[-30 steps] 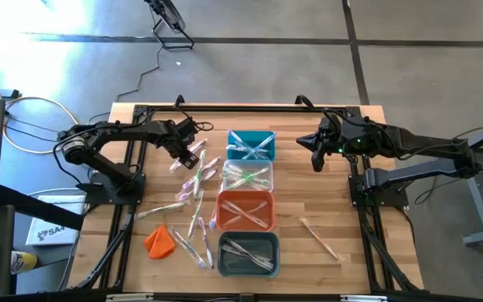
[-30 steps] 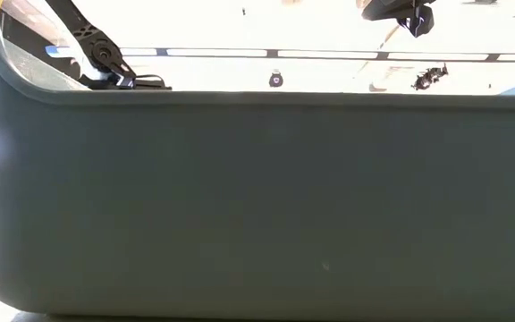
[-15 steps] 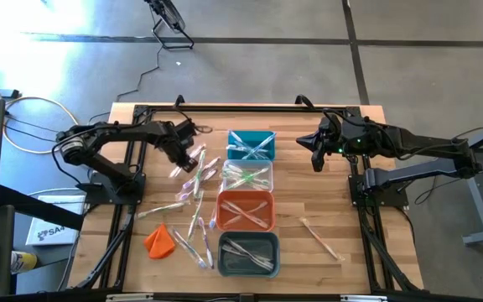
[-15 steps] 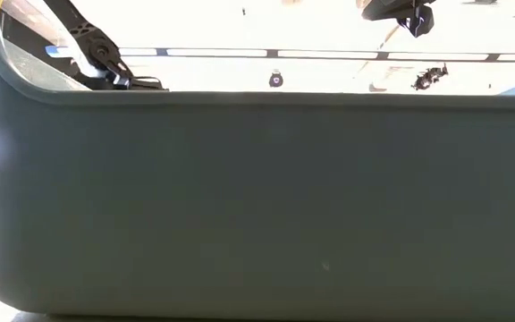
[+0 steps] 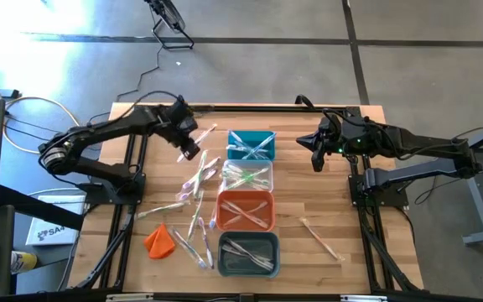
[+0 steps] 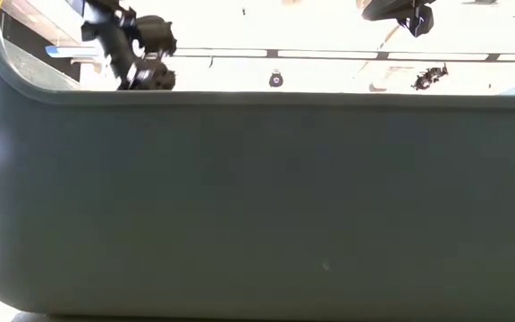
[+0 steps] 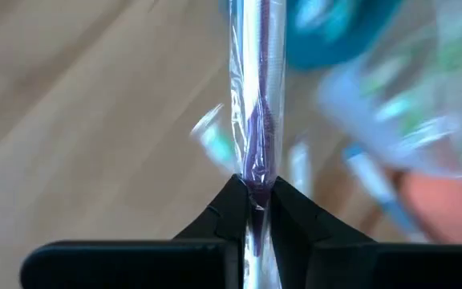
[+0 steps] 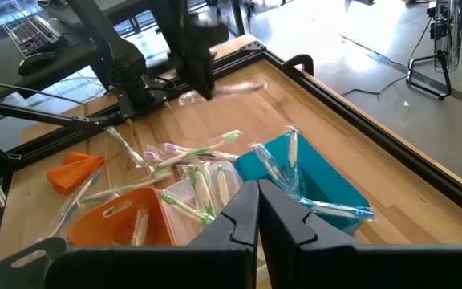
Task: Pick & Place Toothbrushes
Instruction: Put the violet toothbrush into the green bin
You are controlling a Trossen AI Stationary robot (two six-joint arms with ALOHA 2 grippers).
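Pinching a wrapped purple toothbrush [image 7: 252, 120], the left gripper [image 5: 188, 144] hangs at upper centre-left over the wooden table [image 5: 342, 201], beside the teal bin [image 5: 251, 145]. Other toothbrushes [image 5: 193, 189] litter the centre. The right gripper [image 5: 315, 159], fingers pressed together, waits right of the bins above the table.

The left gripper [image 5: 193, 143] hangs over the far left part of the table [image 5: 342, 184], holding a toothbrush [image 5: 204, 134] that sticks out toward the teal bin [image 5: 251, 145]. Nearer than this bin, in a row, stand a clear bin [image 5: 246, 177], an orange bin [image 5: 245, 210] and a grey bin [image 5: 248, 253], each with brushes inside. Loose toothbrushes [image 5: 193, 195] lie left of the bins, near an orange lump [image 5: 159, 241]. One brush [image 5: 320, 238] lies alone at the right. The right gripper [image 5: 315, 159] hovers right of the teal bin.
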